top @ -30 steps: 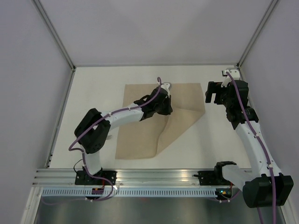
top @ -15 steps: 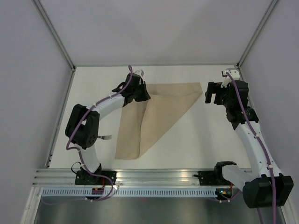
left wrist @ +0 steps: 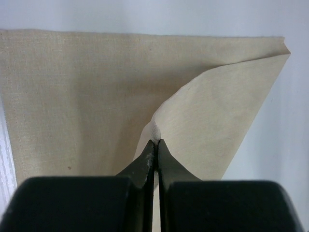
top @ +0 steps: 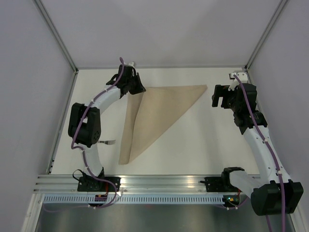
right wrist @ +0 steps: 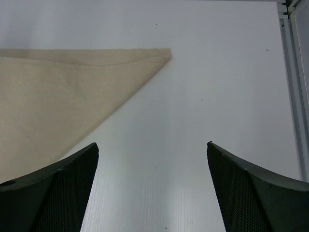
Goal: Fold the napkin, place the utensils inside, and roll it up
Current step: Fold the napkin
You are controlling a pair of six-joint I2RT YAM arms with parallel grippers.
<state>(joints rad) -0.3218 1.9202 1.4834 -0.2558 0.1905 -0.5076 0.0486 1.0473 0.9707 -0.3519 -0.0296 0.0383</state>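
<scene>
The beige napkin (top: pixel 154 113) lies folded into a triangle, one point at the far right, one at the near left. My left gripper (top: pixel 135 90) is at its far left corner, shut on a pinch of napkin cloth (left wrist: pixel 155 133); the lifted flap (left wrist: pixel 227 116) hangs over the flat layer (left wrist: pixel 72 96). My right gripper (top: pixel 219 98) is open and empty just right of the napkin's right point (right wrist: pixel 161 54). A silvery fork (top: pixel 108 142) lies on the table left of the napkin, partly hidden by the left arm. No other utensil shows.
A metal frame post (top: pixel 63 46) and grey walls bound the white table at left, back and right. The table's right rail (right wrist: pixel 293 72) shows in the right wrist view. The aluminium rail (top: pixel 159 182) with the arm bases runs along the near edge.
My left gripper has carried the napkin corner from mid-cloth to the far left, folding the square into a triangle. The fork came further into view. The right arm has not moved.
</scene>
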